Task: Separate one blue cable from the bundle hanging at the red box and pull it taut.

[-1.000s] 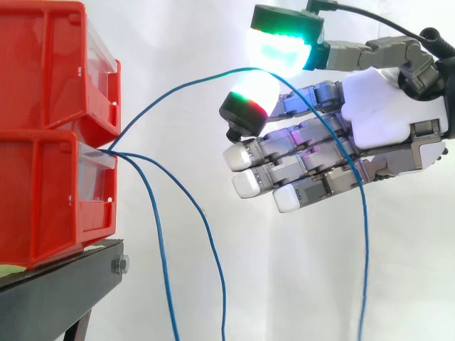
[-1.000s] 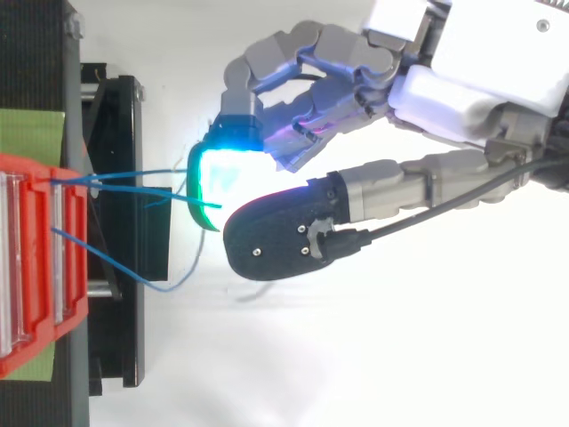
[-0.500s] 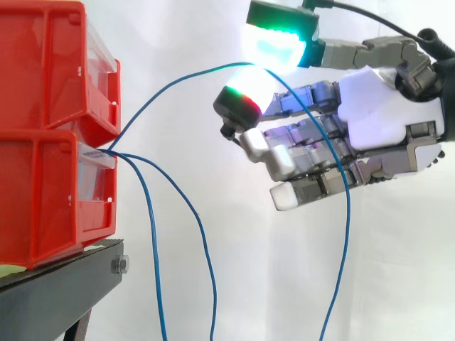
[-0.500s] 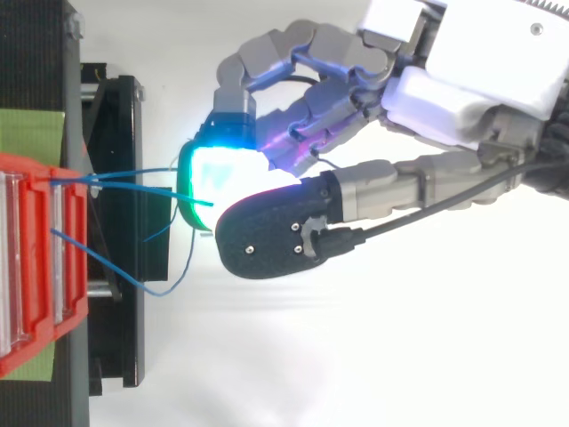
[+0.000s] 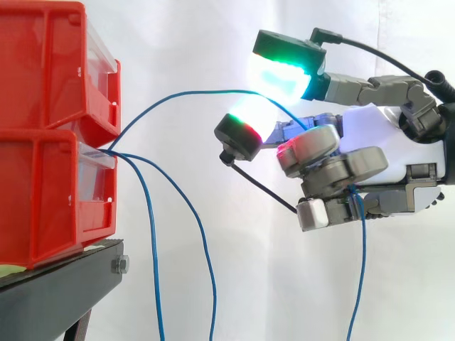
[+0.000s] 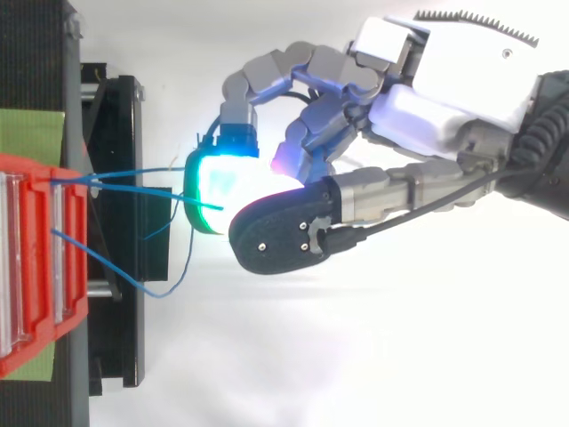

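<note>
Three blue cables come out of the lower red bin point(image 5: 50, 192) at its front edge. One blue cable point(image 5: 192, 93) arcs up and to the right into my hand point(image 5: 387, 131), apart from the other two. My fingers point(image 5: 334, 165) are curled round it. Its free end point(image 5: 359, 270) hangs straight down from under them. A glowing green pad point(image 5: 284, 74) sits above the cable and a second glowing pad point(image 5: 245, 124) just below it. The other two cables point(image 5: 207, 263) hang loose beside the bins. From above, my hand point(image 6: 444, 89) reaches left toward the cables point(image 6: 120, 175).
Two red bins point(image 5: 43, 64) are stacked on a black stand point(image 5: 64, 291) at the left. A white curtain hangs behind. In the top view the stand's black frame point(image 6: 116, 311) lies under the cable ends.
My fingers have curled from straight to shut round the upper cable. Its hanging end has swung back and now drops from under the curled fingers. The arc has flattened slightly.
</note>
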